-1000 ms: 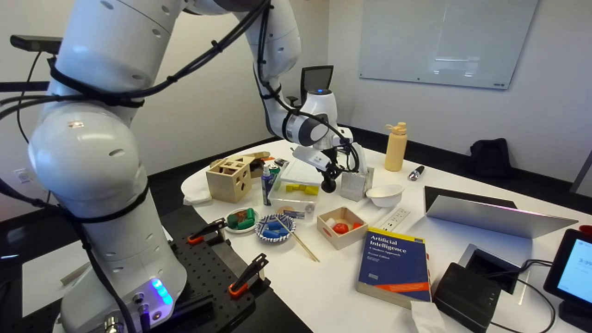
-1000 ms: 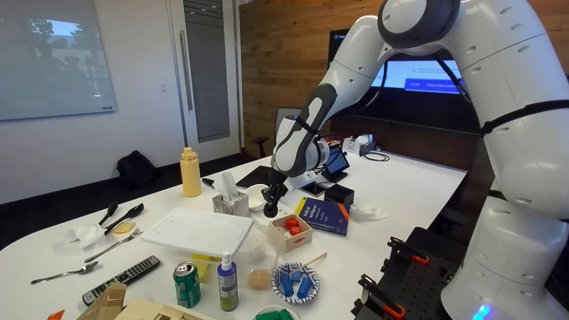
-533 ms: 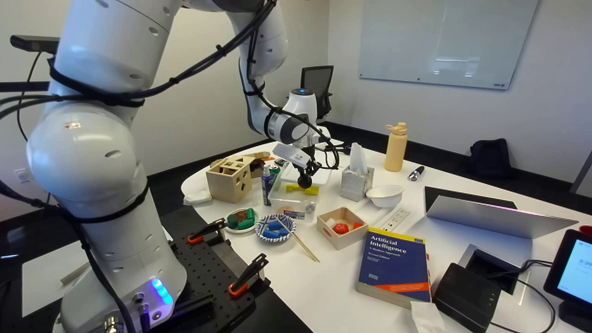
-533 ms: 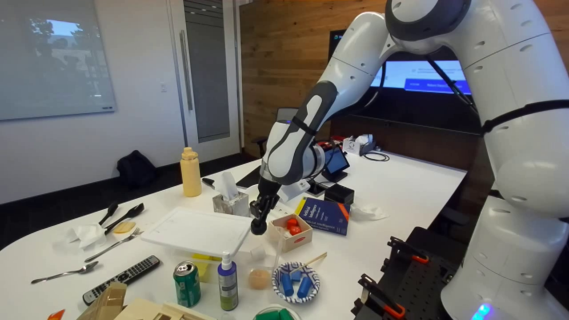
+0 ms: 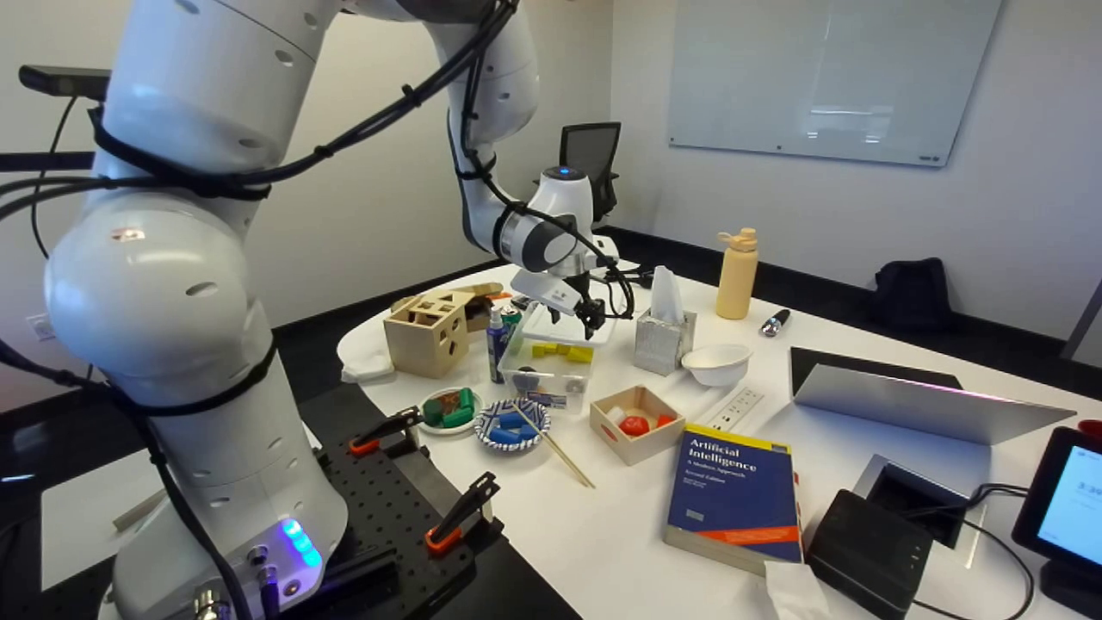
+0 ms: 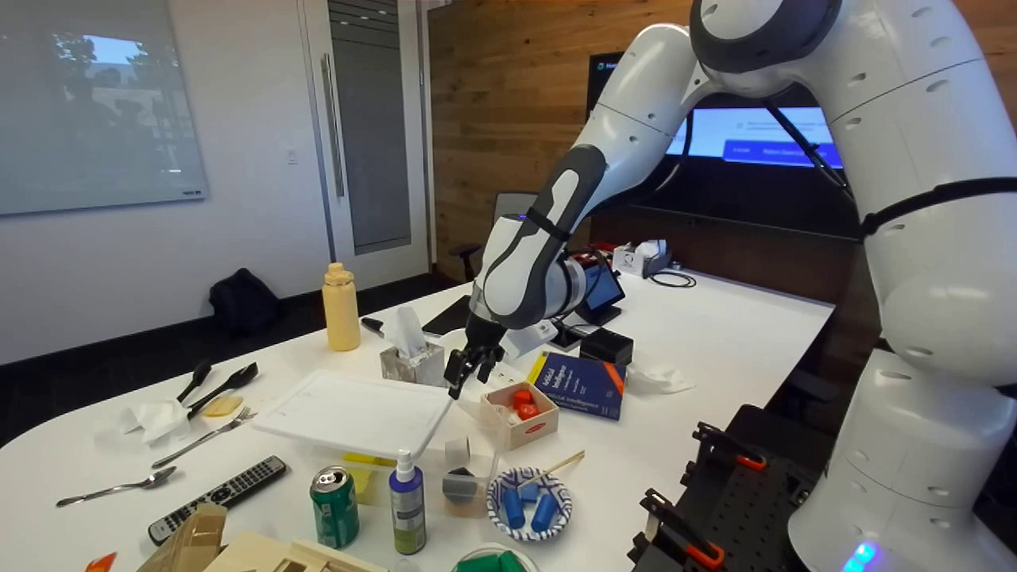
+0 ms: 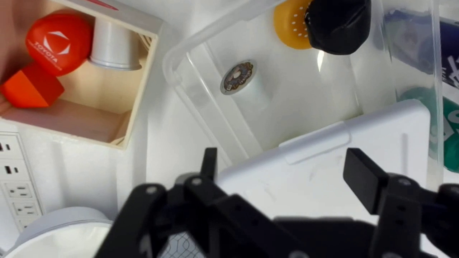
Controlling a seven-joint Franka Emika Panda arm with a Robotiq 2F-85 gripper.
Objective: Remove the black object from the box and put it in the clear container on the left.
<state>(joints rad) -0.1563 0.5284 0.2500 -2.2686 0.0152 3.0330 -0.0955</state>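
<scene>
The black object point(image 7: 339, 27) (partly hiding a yellow piece point(image 7: 289, 25)) lies in the clear container point(image 7: 304, 93). The gripper point(image 7: 283, 166) hangs above the white lid point(image 7: 315, 179), jaws spread.

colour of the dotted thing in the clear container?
The dotted thing: orange-yellow, with white dots. Shows best in the wrist view.

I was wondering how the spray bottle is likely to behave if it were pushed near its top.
The spray bottle would probably tip readily, since it stands upright, tall and narrow. Once down, it might roll, as its body looks round. It could also knock the green can, which stands close beside it.
</scene>
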